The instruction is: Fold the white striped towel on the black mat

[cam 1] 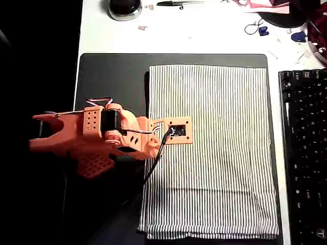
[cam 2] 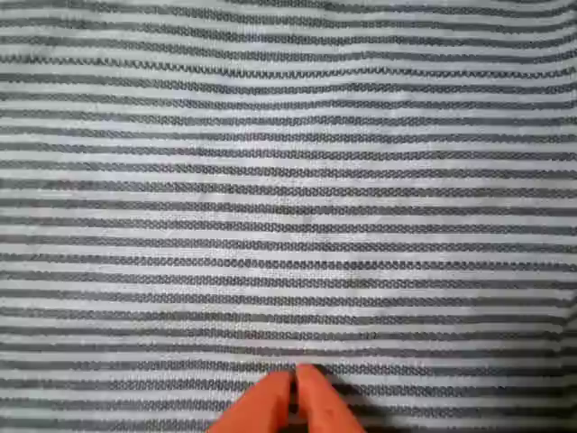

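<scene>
Orange gripper [cam 2: 295, 390] at bottom centre of wrist view, jaws pressed together, holding nothing, tips over towel [cam 1: 210, 150]. Towel spread flat across right of mat [cam 1: 110, 81], overhead view. Keyboard [cam 1: 305, 153] at right edge.

keyboard [cam 1: 305, 153]: cut by right edge | towel [cam 1: 209, 153]: partly under arm [cam 1: 102, 135]

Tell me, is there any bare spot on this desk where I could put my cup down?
The bare strip of black mat between its top-left corner and the white striped towel is free. The white desk above the mat is partly open. It is crowded lower left under the orange arm, and at right by the keyboard.
</scene>
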Available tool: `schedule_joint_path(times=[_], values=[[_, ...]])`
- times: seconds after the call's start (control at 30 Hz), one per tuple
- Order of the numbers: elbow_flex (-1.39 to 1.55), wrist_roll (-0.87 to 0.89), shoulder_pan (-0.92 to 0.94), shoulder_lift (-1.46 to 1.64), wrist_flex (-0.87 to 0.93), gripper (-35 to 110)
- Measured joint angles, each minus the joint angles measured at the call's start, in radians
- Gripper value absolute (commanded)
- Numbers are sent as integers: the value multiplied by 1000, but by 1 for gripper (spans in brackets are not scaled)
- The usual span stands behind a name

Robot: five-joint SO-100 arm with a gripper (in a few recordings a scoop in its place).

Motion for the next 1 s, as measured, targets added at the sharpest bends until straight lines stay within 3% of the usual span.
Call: schedule_joint_path(times=[1.0], values=[[0, -32, -3, 0, -15, 0]])
